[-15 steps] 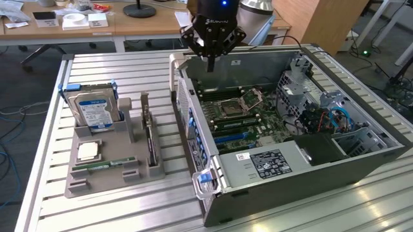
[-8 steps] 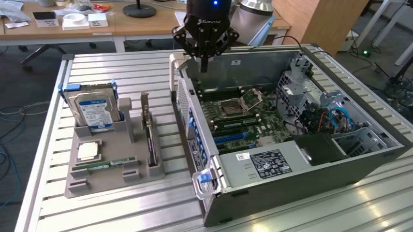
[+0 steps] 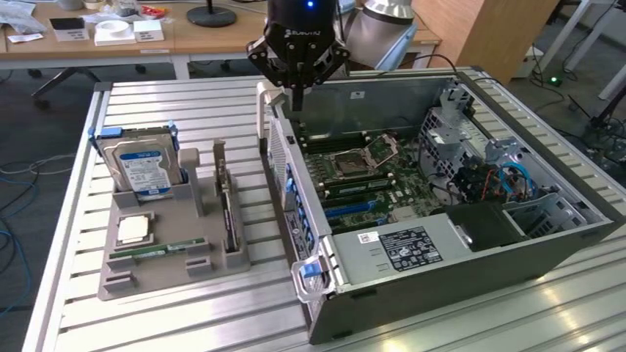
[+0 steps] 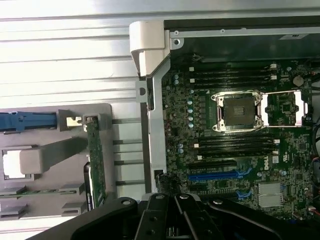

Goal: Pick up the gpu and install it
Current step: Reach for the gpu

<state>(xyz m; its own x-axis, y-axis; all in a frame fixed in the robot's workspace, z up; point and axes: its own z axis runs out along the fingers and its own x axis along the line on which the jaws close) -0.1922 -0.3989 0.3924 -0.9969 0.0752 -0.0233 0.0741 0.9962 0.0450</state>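
Gpu (image 3: 228, 213) standing on its long edge in a grey holder (image 3: 157, 275), in the slot on the side nearest the open computer case (image 3: 440, 253). Holder and case stand side by side on the slatted metal desk (image 3: 176, 315), the holder toward the exterior view's left edge.

Exterior view: the card reads as a thin dark board with a narrow metal bracket upright at its far end. A hard drive (image 3: 142, 169) stands in the same holder. The pincer (image 3: 296, 99) hangs above the case's far corner, over the wall that faces the holder. Its fingers are drawn together on nothing, and it is well apart from the card.

Wrist view: the gpu (image 4: 95, 165) appears edge-on as a slim greenish-dark strip at the holder's (image 4: 45, 160) case-side edge. The motherboard (image 4: 235, 150) and its blue slot (image 4: 220, 176) lie inside the case. The pincer (image 4: 172, 212) is closed and empty.

Likely hazards:
- A closed pincer lowered onto the card would strike its top edge rather than straddle it.
- So thin a board offers little to clamp and may pivot or slip.
- A tight slot could lift the holder along with the card.
- At the case, the bracket could catch on the wall if the card is carried askew.
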